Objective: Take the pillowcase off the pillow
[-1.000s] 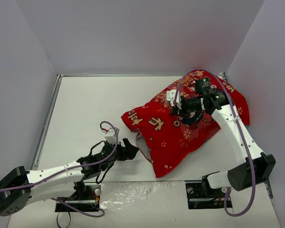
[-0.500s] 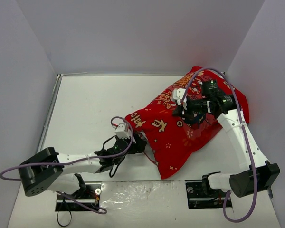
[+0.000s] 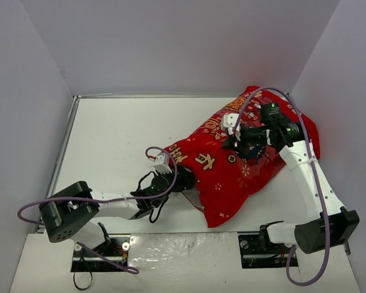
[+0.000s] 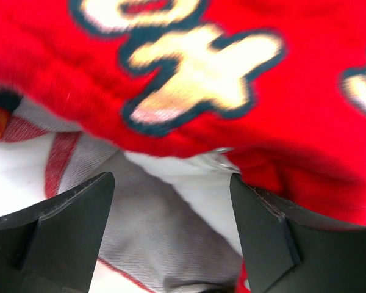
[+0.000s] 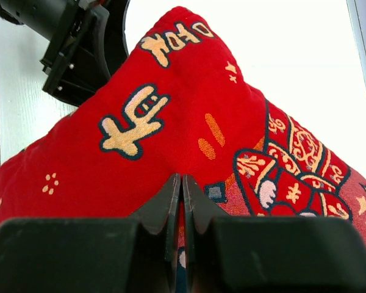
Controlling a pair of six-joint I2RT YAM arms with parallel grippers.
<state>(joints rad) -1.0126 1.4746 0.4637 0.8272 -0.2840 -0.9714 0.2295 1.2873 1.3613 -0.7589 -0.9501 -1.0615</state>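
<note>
The bright red pillowcase (image 3: 232, 171) with gold characters lies at the right of the table, lifted at its far side. My right gripper (image 3: 249, 146) is shut on a pinch of its top fabric (image 5: 189, 146) and holds it up. My left gripper (image 3: 184, 182) is open at the case's open left end. In the left wrist view the white pillow (image 4: 201, 183) and a grey-white inner flap (image 4: 146, 226) show between the open fingers (image 4: 67, 226), under the red hem (image 4: 189, 97). In the top view the case covers most of the pillow.
The white table (image 3: 116, 140) has grey walls at back and sides and a metal rail (image 3: 60, 159) along its left edge. The left arm (image 5: 79, 43) shows at the top left of the right wrist view.
My left gripper has moved right and forward, up to the pillowcase's open end. My right gripper has barely moved and still holds the fabric up.
</note>
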